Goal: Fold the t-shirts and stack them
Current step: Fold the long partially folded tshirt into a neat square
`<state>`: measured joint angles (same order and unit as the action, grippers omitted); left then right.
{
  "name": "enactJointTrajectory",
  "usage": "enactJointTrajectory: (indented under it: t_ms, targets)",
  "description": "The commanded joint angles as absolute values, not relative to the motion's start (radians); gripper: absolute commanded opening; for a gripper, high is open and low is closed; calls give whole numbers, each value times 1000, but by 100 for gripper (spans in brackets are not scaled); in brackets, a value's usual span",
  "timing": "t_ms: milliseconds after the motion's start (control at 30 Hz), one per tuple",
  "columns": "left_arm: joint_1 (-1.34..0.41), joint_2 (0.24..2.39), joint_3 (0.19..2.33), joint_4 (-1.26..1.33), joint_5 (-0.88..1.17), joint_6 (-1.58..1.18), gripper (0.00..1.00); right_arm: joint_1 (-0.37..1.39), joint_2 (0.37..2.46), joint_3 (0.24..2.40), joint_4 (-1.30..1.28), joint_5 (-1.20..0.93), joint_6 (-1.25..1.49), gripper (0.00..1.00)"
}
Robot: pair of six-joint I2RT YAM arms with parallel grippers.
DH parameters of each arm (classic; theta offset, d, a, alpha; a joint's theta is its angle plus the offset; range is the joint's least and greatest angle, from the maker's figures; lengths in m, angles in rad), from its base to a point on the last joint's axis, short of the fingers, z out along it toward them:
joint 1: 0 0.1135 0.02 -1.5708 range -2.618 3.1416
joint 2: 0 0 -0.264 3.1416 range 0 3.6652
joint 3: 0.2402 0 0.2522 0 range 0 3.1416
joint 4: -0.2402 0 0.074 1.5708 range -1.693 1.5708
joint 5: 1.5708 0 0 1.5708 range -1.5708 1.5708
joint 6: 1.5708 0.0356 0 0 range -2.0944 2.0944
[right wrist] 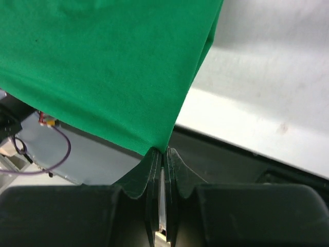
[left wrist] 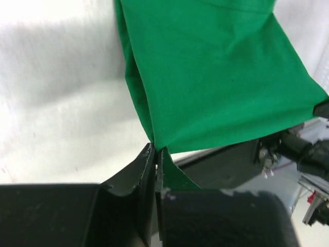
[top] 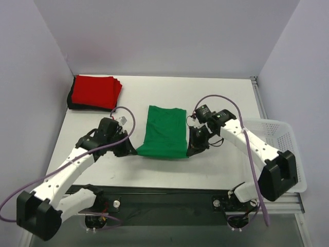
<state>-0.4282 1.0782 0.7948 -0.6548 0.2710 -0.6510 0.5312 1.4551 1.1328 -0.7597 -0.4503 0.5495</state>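
Black cloth [top: 70,100] barely shows beneath the folded red t-shirts [top: 95,91]. I see left fingers [left wrist: 134,175] and right fingers [right wrist: 140,177] pinched tight on the bright green fabric t-shirt [top: 164,131], at its near corners.

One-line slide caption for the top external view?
The left gripper and right gripper pinch near corners of the green t-shirt; folded red t-shirt lies far left.

The middle of the table [top: 221,98] is being covered by the green t-shirt [top: 164,131], pinched at its near corners by the left gripper [left wrist: 156,152] and right gripper [right wrist: 163,152]. The far left corner is being filled by the red t-shirts [top: 95,90], the right side by the white basket [top: 288,141]. Room is being left at the far right.
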Motion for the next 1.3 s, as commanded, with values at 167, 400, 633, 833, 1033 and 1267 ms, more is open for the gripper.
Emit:
enactJointTrajectory:
  t_ms: [167,400,633,833,1033,1267]
  targets:
    - [-509,783,839,-1034,278,-788,0,647,1224,1091,-1045,-396,707,0]
    - [-526,810,937,-997,302,-839,0,664,1181,1118,-1048,-356,761,0]
    - [-522,960,937,-839,290,-807,0,591,1252,1111,-983,-339,704,0]
    - [-515,1052,965,-726,287,-802,0,525,1348,1218,-962,-357,626,0]
    - [-477,1114,1000,-649,308,-799,0,474,1433,1304,-963,-367,577,0]
    - [-384,1216,1026,-531,400,-788,0,426,1569,1434,-963,-380,535,0]
